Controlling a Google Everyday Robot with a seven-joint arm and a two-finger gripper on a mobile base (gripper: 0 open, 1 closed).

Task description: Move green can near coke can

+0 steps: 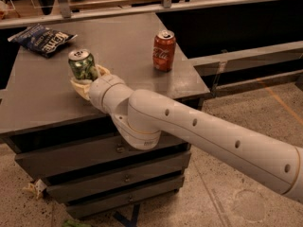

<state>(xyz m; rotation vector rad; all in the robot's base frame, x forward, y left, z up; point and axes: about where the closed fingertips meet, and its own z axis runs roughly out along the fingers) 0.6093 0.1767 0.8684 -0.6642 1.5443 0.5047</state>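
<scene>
The green can (82, 65) stands upright over the left part of the grey cabinet top (123, 46), held in my gripper (87, 82), whose cream fingers are shut around its lower half. The coke can (164, 50) stands upright to the right, toward the cabinet's right edge, a good way from the green can. My white arm runs from the lower right of the view up to the gripper.
A blue chip bag (41, 33) lies at the cabinet's back left corner. The cabinet has drawers (113, 174) below. A dark shelf and rail (227, 60) stand to the right, over speckled floor.
</scene>
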